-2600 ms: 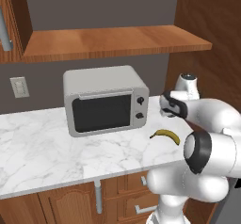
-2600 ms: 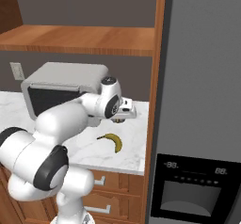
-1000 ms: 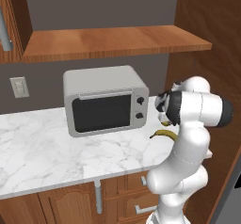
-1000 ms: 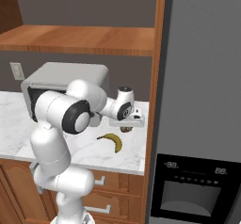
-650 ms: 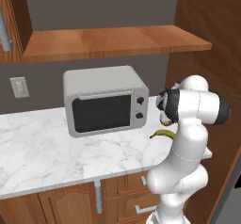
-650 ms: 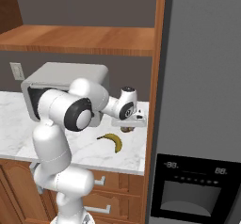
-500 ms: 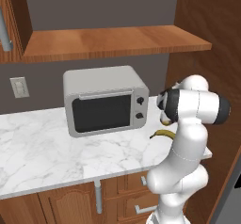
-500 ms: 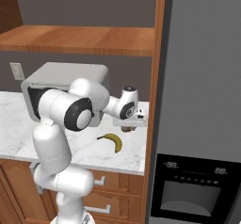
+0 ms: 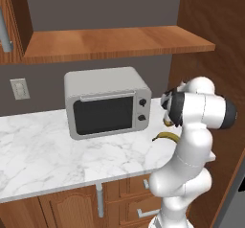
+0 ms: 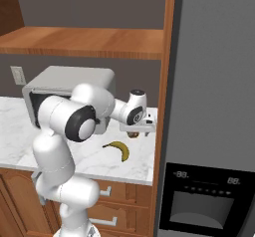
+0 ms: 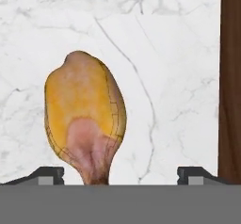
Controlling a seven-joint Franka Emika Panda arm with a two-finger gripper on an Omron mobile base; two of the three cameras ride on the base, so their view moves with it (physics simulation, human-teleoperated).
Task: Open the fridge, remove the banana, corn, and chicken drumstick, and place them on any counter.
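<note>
Close up in the hand view, the chicken drumstick [image 11: 86, 119] sits between the two dark finger tips of the hand [image 11: 120, 173]. The tips stand far apart, one on each side, and they do not touch the drumstick, so the hand is wide. The drumstick is orange and yellow, with its round end up in that view and its thin dark end down by the tips. Under it is the white, grey-lined worktop [image 11: 169, 53]. In the right base view the hand [image 10: 138, 130] hangs just over the worktop [image 10: 89, 156], near the right end. The yellow banana [image 10: 118, 148] lies on the worktop beside it. Behind them stands a grey microwave [image 9: 107, 107]. The tall grey fridge [image 10: 214, 106] stands to the right, with its doors closed.
</note>
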